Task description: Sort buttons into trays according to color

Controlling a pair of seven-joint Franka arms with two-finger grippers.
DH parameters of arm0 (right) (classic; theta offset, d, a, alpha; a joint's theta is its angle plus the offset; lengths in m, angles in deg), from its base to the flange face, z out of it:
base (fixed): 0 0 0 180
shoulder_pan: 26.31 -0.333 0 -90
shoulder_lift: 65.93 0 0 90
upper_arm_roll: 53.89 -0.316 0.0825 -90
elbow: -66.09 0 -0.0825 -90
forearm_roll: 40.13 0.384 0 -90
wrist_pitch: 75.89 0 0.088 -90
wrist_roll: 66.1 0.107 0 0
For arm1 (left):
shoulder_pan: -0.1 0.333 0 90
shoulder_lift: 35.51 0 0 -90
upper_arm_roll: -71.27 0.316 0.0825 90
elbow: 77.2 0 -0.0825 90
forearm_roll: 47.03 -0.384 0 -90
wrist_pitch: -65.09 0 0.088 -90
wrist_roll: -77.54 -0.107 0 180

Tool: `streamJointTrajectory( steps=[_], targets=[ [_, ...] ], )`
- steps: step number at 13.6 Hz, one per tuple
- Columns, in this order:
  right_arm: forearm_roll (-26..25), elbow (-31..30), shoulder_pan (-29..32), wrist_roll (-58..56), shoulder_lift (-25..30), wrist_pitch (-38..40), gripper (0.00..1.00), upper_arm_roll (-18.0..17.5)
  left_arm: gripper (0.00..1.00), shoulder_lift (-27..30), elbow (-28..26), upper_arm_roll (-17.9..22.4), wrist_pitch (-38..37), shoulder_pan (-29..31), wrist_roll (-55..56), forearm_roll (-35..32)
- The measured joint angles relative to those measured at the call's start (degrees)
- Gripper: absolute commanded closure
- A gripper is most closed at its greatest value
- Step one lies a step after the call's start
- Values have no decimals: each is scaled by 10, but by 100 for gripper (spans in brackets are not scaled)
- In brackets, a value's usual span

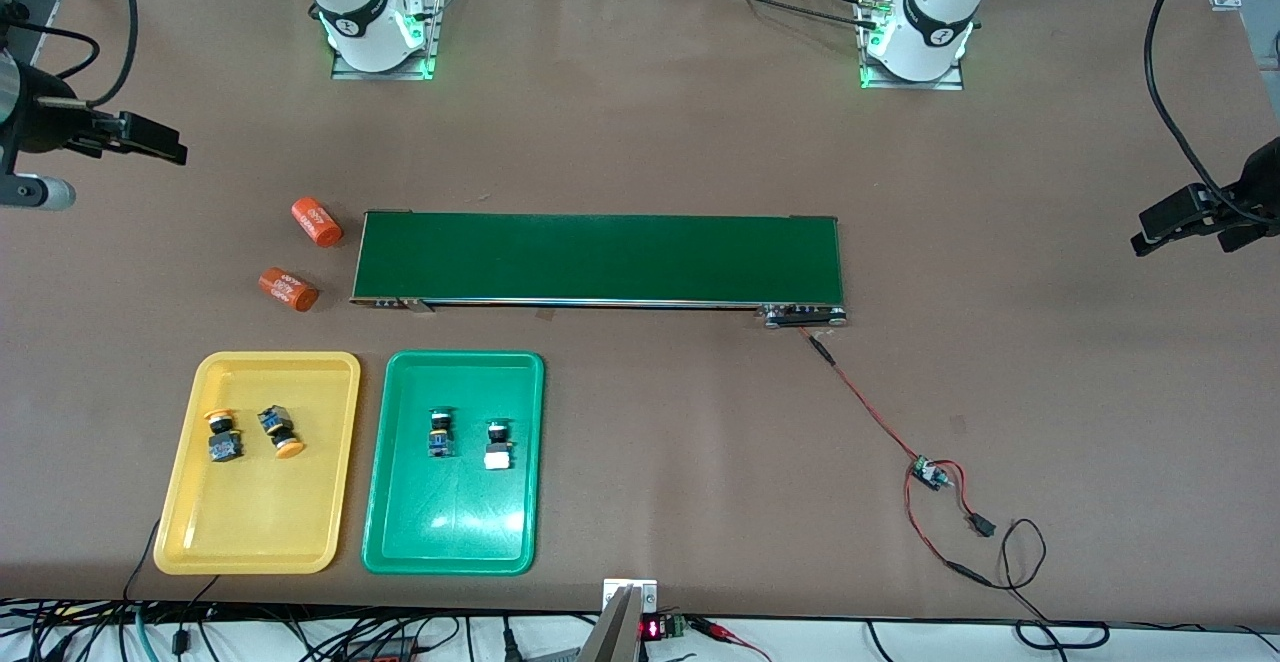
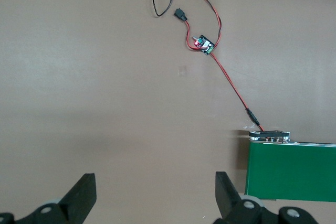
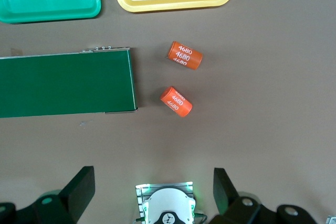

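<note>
Two yellow-orange buttons (image 1: 222, 434) (image 1: 280, 430) lie in the yellow tray (image 1: 250, 522). Two green buttons (image 1: 439, 430) (image 1: 496, 445) lie in the green tray (image 1: 450, 522) beside it. Both trays sit near the front camera, toward the right arm's end of the table, and their rims show in the right wrist view as the yellow tray (image 3: 173, 6) and the green tray (image 3: 52, 17). My right gripper (image 1: 165, 142) (image 3: 153, 182) hangs open and empty, high over the right arm's end. My left gripper (image 1: 1143, 230) (image 2: 156, 182) hangs open and empty over the left arm's end. My left arm waits while my right arm moves.
A long dark-green conveyor belt (image 1: 600, 257) lies across the table's middle. Two orange cylinders (image 1: 316, 222) (image 1: 288, 289) rest beside its end toward the right arm. A red wire runs from the belt to a small circuit board (image 1: 927, 472). Cables run along the front edge.
</note>
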Motion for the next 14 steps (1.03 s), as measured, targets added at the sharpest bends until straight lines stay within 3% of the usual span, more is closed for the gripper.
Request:
streamJointTrajectory(
  steps=[14],
  targets=[
    [0, 0, -7, 2, -20, -16, 0, -5, 0, 4, 0, 0, 9, 1, 0, 0]
  ],
)
